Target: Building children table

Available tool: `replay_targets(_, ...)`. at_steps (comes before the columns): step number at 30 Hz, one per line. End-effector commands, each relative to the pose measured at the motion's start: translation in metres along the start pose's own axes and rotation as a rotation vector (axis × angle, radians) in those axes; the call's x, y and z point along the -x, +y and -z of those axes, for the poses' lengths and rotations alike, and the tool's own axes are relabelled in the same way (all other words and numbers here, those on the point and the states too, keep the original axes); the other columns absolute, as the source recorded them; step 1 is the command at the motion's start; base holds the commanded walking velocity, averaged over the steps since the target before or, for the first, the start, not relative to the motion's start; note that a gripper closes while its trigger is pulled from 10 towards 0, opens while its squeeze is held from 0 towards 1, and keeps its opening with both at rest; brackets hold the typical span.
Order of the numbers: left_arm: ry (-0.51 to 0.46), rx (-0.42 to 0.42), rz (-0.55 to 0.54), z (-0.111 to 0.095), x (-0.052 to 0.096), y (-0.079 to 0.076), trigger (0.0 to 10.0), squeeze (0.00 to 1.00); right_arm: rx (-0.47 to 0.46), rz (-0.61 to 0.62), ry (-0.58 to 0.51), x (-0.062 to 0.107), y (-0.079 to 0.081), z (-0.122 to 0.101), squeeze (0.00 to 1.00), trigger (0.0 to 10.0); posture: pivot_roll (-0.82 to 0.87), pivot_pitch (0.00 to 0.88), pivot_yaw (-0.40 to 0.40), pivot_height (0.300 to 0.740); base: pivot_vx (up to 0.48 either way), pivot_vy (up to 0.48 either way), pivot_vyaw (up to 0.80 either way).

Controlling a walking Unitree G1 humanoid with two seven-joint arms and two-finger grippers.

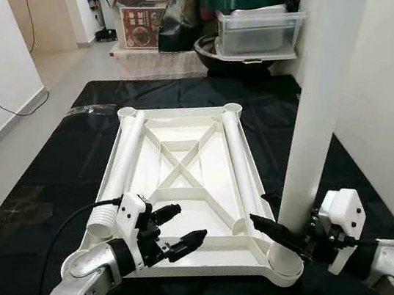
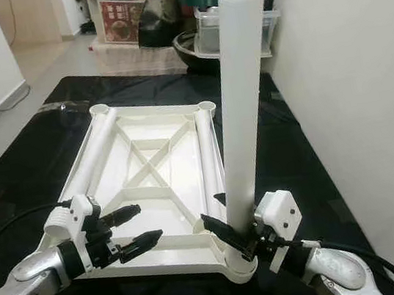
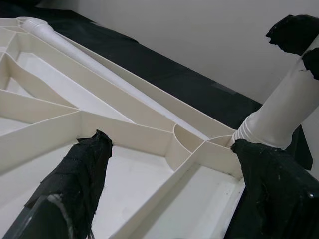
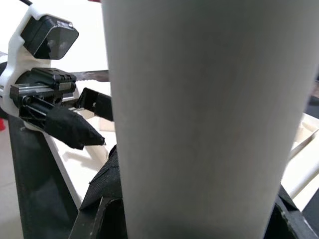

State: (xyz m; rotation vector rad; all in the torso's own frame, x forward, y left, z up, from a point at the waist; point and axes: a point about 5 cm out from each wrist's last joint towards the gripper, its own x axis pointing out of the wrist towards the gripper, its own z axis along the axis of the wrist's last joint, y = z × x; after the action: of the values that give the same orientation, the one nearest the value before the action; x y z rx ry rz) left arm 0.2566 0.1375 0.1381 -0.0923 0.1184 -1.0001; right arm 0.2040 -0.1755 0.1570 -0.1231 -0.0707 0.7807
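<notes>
Left eye view showed one leg (image 1: 317, 107) upright in the tabletop's (image 1: 188, 186) near-right socket, gripped by the right hand (image 1: 284, 234); left hand (image 1: 176, 232) open, empty; two legs (image 1: 122, 170) lay unfitted.

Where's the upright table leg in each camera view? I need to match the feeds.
Left eye view: upright table leg, right of centre, standing in the near-right corner socket.
Right eye view: centre-right.
Left wrist view: its base.
Right wrist view: close up.
Shared landmark: the white tabletop.
</notes>
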Motion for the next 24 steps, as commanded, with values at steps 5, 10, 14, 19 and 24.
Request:
replay_targets(5,0.011,0.014,-0.011,0.007,-0.001,-0.001,10.0,0.00,-0.068,0.001,0.064,0.003,0.006,0.019,0.00,0.0,0.13,0.000,-0.114,0.740,0.000,0.000,0.00)
replay_targets(10,0.010,0.016,-0.012,0.007,-0.002,0.001,10.0,0.00,-0.130,0.054,0.035,0.003,0.012,0.022,0.00,0.0,0.12,0.000,-0.105,0.740,0.000,0.000,0.00)
replay_targets(14,0.008,0.011,-0.016,0.006,-0.004,0.003,10.0,0.00,-0.197,0.217,0.026,0.001,0.010,0.028,0.00,0.0,0.12,0.000,-0.102,0.740,0.000,0.000,0.00)
replay_targets(19,0.006,0.009,-0.019,0.006,-0.005,0.004,10.0,0.00,-0.255,0.409,0.033,-0.002,0.005,0.037,0.00,0.0,0.11,0.000,-0.098,0.740,0.000,0.000,0.00)
replay_targets(24,0.004,-0.001,-0.028,0.006,-0.006,0.005,10.0,0.00,-0.262,0.722,0.165,0.004,-0.012,0.060,0.00,0.0,0.11,0.000,-0.089,0.740,0.000,0.000,0.00)
